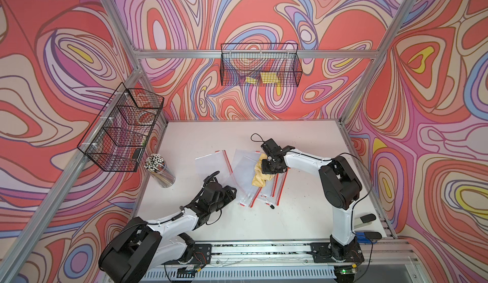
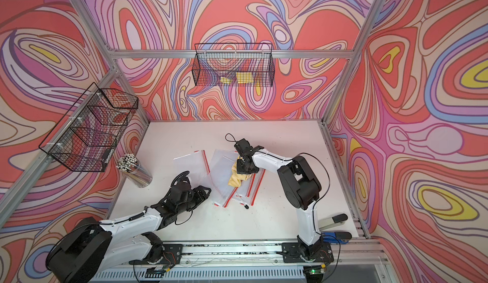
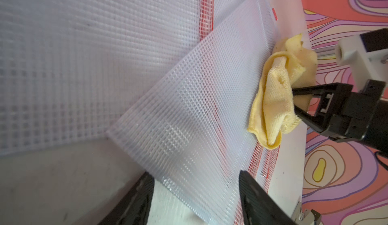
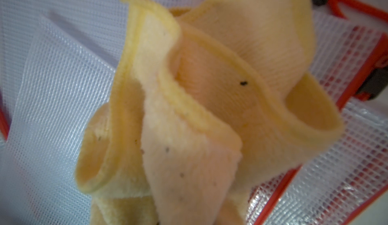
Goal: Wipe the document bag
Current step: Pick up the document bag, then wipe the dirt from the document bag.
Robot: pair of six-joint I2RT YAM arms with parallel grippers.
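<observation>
Several translucent mesh document bags with red zips lie overlapped at the table's middle; the top document bag (image 1: 244, 166) (image 2: 220, 168) (image 3: 189, 112) (image 4: 58, 83) is the one under the cloth. A crumpled yellow cloth (image 1: 257, 177) (image 2: 235, 180) (image 3: 277, 100) (image 4: 189, 108) rests on its right part. My right gripper (image 1: 269, 172) (image 3: 294, 99) is shut on that cloth; in the right wrist view the cloth hides its fingers. My left gripper (image 1: 232, 190) (image 3: 195, 173) stands open low at the pile's near left, the bag's near edge lying between its fingers.
One more bag (image 1: 212, 164) lies to the left of the pile. A clear cup of pens (image 1: 159, 172) stands at the table's left edge. Wire baskets hang on the left wall (image 1: 121, 133) and the back wall (image 1: 260, 66). A small black zip pull (image 1: 272, 207) sits near the pile.
</observation>
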